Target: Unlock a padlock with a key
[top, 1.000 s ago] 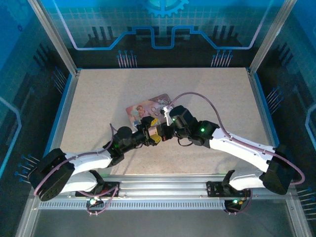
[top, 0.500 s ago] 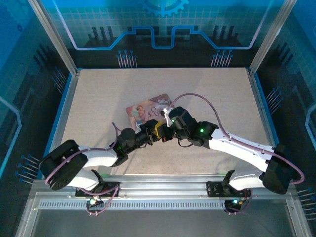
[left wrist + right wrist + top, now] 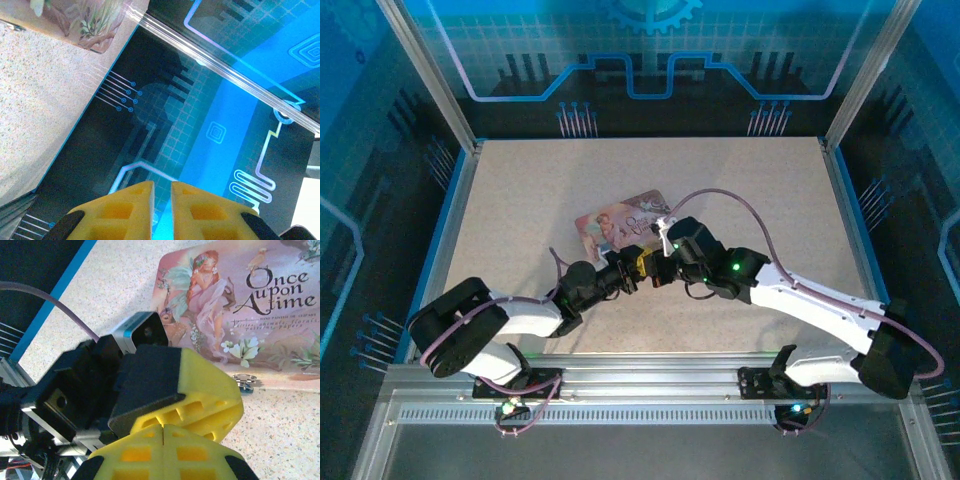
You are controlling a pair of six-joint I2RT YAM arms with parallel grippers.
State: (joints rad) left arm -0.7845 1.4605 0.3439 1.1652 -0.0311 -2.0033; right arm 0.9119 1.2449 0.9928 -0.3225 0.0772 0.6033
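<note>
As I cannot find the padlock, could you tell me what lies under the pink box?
What looks like the padlock, small, silvery and bluish, shows at the pink box's edge on the table. The box covers whatever else lies beneath it.

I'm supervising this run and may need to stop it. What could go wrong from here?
The left hand sits right against the right hand's shut fingertips, so they may collide. The tiny padlock lies at the pink box's edge, well below them; a nudge could push it away. I cannot make out the key, so a slip might go unnoticed.
</note>
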